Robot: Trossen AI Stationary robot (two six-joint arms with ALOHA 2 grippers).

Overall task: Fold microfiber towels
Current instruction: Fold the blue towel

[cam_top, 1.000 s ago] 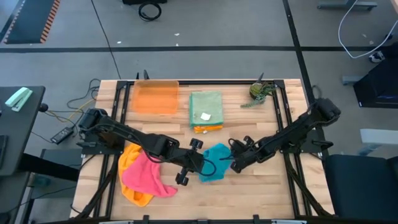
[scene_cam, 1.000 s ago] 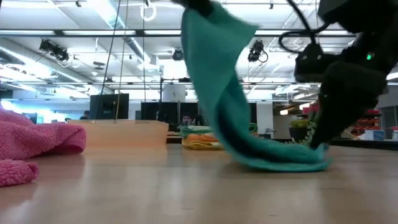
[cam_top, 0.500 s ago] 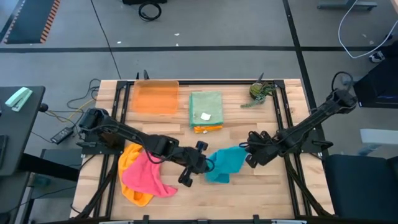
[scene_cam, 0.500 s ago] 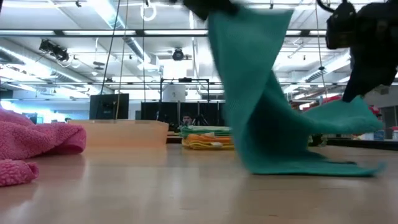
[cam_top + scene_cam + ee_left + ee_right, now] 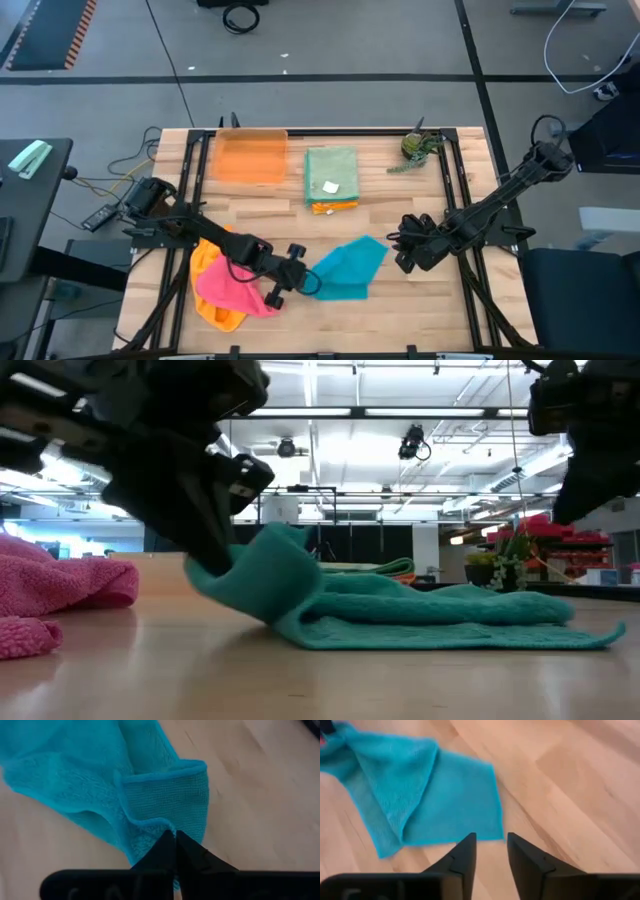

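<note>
Pinching one edge of the teal towel (image 5: 345, 272), the left gripper (image 5: 175, 845) sits low at the table (image 5: 400, 320), its two fingers pressed tight together on a bunched fold of cloth, while the right gripper (image 5: 491, 847) hangs just off the towel's right corner with its fingers parted and nothing between them. The main risk from here, as I judge it, is that the left grip holds only a thin lip of fabric: any pull to the left could slip it free, or drag the whole cloth along the wood and crumple it instead of spreading it. A second risk is the right gripper coming back down beside the corner and missing it, since that corner lies flat against the table. The teal towel lies near the middle of the table, toward the near edge, partly spread to the right and heaped into a soft ridge at the left end; its plush nap shows clearly in the left wrist view. A pink towel (image 5: 232, 285) and an orange-yellow one (image 5: 207, 256) lie crumpled to the left, and a folded stack (image 5: 331, 178) rests at the far side beside the orange tray (image 5: 250, 157).
</note>
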